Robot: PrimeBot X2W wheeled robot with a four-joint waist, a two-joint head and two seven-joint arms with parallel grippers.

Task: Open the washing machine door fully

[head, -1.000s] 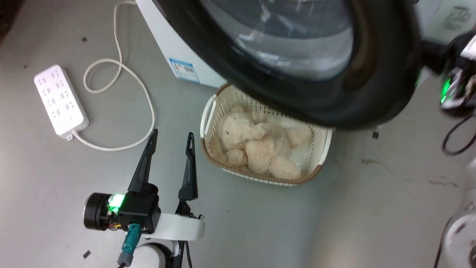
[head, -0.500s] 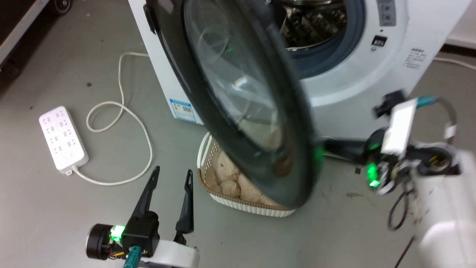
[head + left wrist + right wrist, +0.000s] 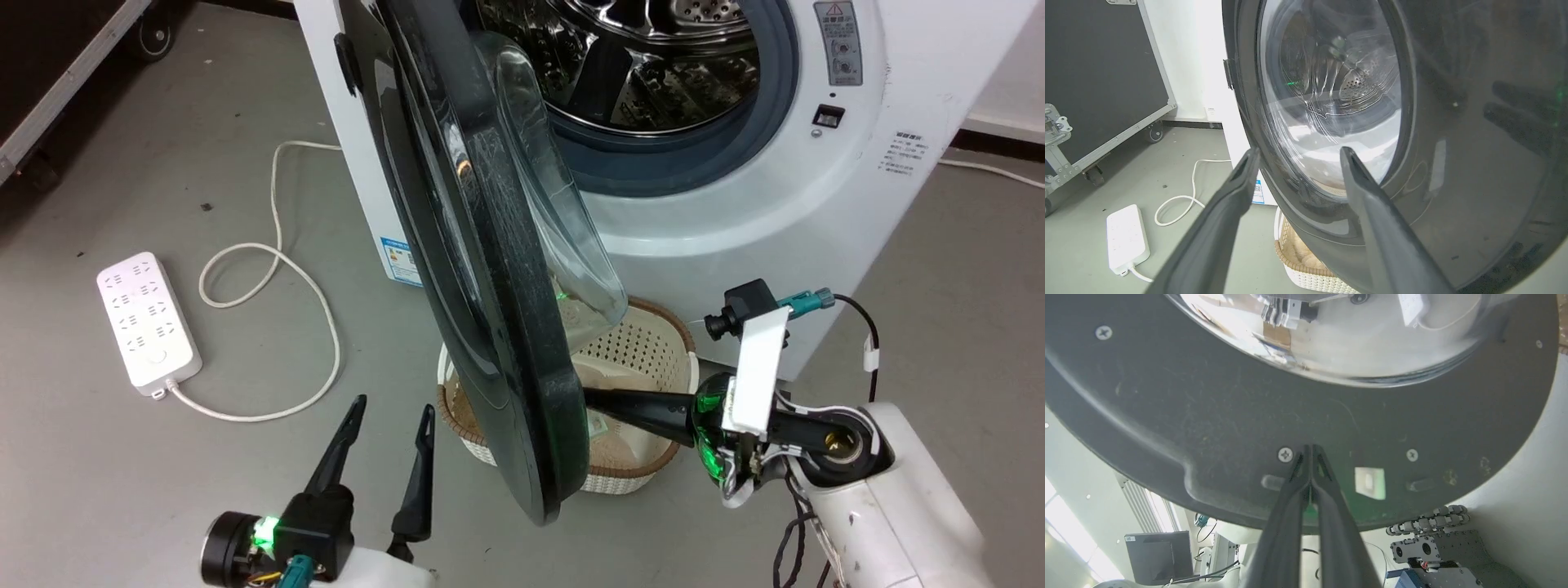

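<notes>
Finds door (image 3: 490, 343) half open over basket (image 3: 645, 482); right gripper (image 3: 1309, 451) clenched, empty, tips on inner rim; left gripper (image 3: 393, 404) spread, empty, just outside. Risks tips slipping off, or door striking left gripper.

A robotics lab or test room is suggested, not a home. The washing machine (image 3: 775, 204) is stood free on a bare grey floor (image 3: 122, 490), and a white power strip (image 3: 148, 322) is laid loose nearby. A black flight case (image 3: 1098, 73) with metal edging and castors is parked at the wall. A monitor (image 3: 1153, 555) and machined metal hardware (image 3: 1437, 549) are seen in the right wrist view.
</notes>
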